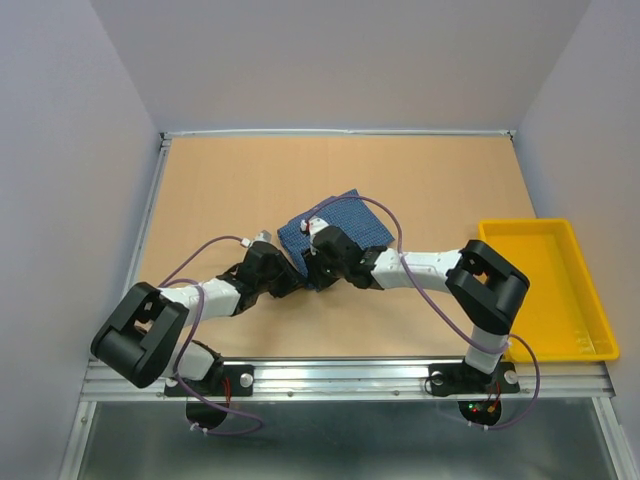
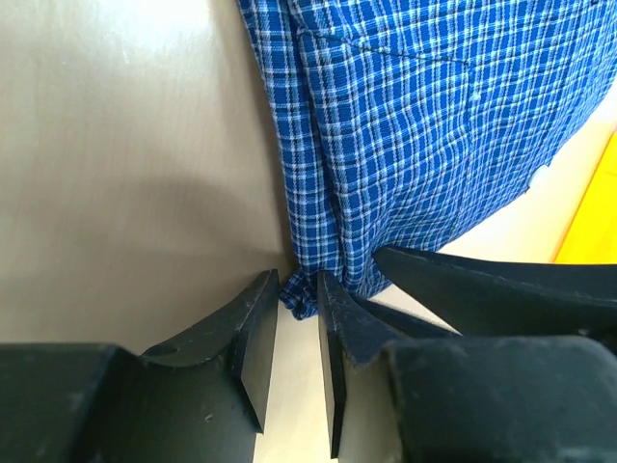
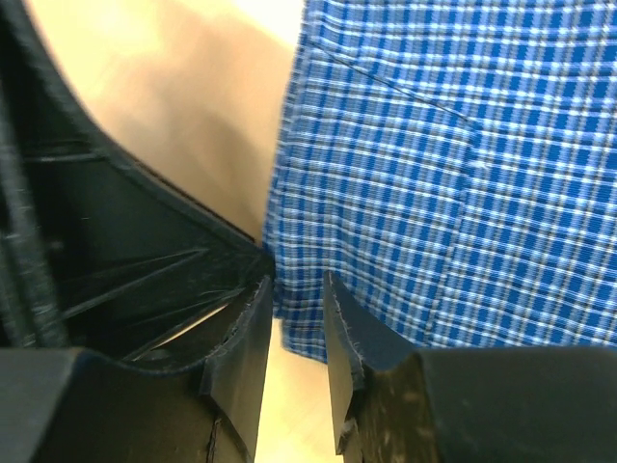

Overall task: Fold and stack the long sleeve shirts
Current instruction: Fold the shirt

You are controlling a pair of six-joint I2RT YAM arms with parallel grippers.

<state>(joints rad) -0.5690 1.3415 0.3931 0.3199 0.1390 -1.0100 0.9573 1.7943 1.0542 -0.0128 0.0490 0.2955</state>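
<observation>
One blue checked long sleeve shirt lies folded into a small block near the middle of the table. Both grippers meet at its near left corner. My left gripper comes in from the left. In the left wrist view its jaws stand narrow, with a bunched corner of the shirt lying between the tips. My right gripper reaches in from the right, close beside the left one. Seen from the right wrist, the right gripper has the hem of the shirt between its tips.
A yellow tray stands at the right edge of the table, with a strip of the tray showing in the left wrist view. The two grippers are almost touching. Grey walls enclose the table on three sides.
</observation>
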